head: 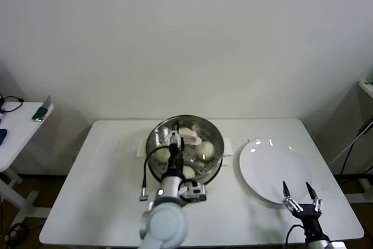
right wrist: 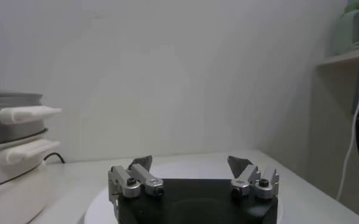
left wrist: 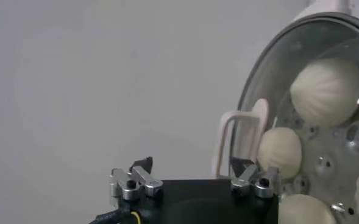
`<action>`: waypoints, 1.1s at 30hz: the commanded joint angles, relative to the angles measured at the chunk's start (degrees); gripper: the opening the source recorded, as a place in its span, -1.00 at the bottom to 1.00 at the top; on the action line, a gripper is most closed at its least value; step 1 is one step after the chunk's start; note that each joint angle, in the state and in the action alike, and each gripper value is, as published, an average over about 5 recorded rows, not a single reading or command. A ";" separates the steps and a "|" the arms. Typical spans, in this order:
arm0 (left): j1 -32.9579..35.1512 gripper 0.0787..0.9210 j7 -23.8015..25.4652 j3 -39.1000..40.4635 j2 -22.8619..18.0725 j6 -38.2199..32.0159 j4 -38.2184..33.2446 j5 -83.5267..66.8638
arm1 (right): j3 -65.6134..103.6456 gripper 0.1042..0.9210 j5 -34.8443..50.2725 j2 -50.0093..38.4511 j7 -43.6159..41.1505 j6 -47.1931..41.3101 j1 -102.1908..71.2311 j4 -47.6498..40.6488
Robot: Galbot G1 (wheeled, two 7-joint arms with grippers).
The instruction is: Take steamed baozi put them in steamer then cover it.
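Hovering over the steamer (head: pixel 185 147), the left end effector (head: pixel 176 141) is standing with its fingers spread wide and nothing between them — the cover (left wrist: pixel 301 91) with its cream-white handle (left wrist: pixel 240 137) is already resting on the basket, so the open jaws look like a release, not a reach. The steamer is sitting at the middle of the counter (head: pixel 105 179), toward its back edge, within easy range of both arms. Through the glass, the steamed baozi (left wrist: pixel 327 90) are lying side by side on the perforated floor; the left wrist view is showing at least three clearly and the edge of another. Keeping them spaced on the holes would let steam pass around each one. A white plate (head: pixel 274 170) is lying bare near the counter's right edge, beside the steamer. The right end effector (head: pixel 302 198) is waiting over the plate's front rim, fingers apart and empty — parked out of the left arm's way. No brand, label or readable writing is showing on the steamer, cover or plate.
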 commanded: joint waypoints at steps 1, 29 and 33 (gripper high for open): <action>6.51 0.71 -9.64 -4.31 7.78 -4.87 -10.82 -22.94 | -0.58 0.76 0.28 -0.36 2.37 -0.56 0.63 -0.53; 30.09 0.77 -17.67 -44.58 11.65 -43.31 7.73 -107.20 | -0.82 0.76 -3.86 0.64 2.84 0.00 1.03 -2.14; 29.59 0.77 -17.20 -42.10 10.49 -43.99 10.62 -105.49 | -0.90 0.76 -3.87 0.62 2.76 0.07 0.88 -2.14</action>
